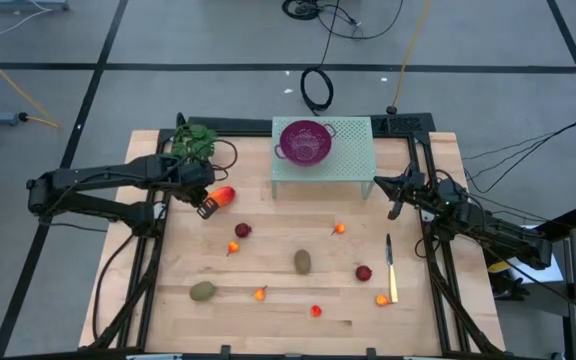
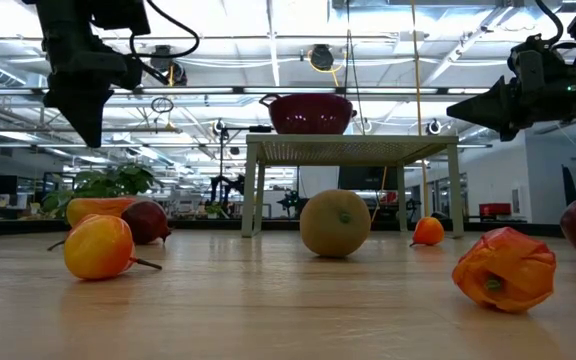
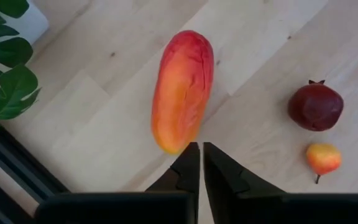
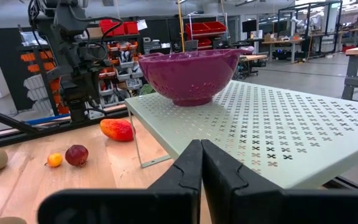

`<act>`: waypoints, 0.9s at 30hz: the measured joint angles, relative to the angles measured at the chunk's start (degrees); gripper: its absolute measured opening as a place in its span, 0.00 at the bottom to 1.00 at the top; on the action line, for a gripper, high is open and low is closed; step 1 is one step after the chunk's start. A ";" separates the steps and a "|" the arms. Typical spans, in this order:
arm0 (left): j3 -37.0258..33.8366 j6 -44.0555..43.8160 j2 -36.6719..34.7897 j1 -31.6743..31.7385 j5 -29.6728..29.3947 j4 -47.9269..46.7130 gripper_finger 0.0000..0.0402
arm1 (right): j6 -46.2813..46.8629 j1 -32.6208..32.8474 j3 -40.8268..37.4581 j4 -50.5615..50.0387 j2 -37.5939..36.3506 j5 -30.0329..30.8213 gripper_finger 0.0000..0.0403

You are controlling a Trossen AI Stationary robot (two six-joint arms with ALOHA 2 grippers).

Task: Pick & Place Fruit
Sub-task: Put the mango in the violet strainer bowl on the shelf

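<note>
Table [image 1: 268, 310]: pale wood planks, matte, dark frame rails along the sides. Beyond: grey tiled floor with cables; workshop with racks and ceiling lights.

Perforated pale-green stand [image 1: 353, 150], one, at 12 o'clock, carrying one purple colander [image 1: 307, 139], round, glossy.

Leafy green sprig [image 1: 196, 140], one, at 10 o'clock. Knife [image 1: 391, 268], one, slim, at 4 o'clock.

Fruit, all resting on the table:
- orange-red oval [image 1: 222, 196], one, smooth, at 10 o'clock
- brown-green ovals, two: centre [image 1: 302, 262], 7 o'clock [image 1: 203, 291]
- dark red balls, two [image 1: 243, 231] [image 1: 364, 273]
- small orange pieces, five [image 1: 234, 248] [image 1: 339, 229] [image 1: 260, 294] [image 1: 316, 311] [image 1: 382, 299]

Left gripper [image 3: 198, 163]: fingers nearly closed, holding nothing, well above the oval's end. Right gripper [image 4: 200, 158]: fingers closed, empty, beside the stand at 2 o'clock.
</note>
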 joint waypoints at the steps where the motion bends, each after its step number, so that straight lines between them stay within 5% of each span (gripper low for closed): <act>1: 0.00 0.02 0.00 0.00 0.04 0.00 0.09 | 0.00 0.00 -0.01 0.00 0.01 0.00 0.00; 20: 0.00 -2.06 0.02 0.00 -3.07 -0.02 0.73 | 0.00 0.00 0.00 0.01 0.01 0.02 0.00; 27: 0.00 -1.18 0.02 0.00 -3.08 -0.02 0.87 | 0.00 0.00 0.01 0.02 -0.01 0.02 0.00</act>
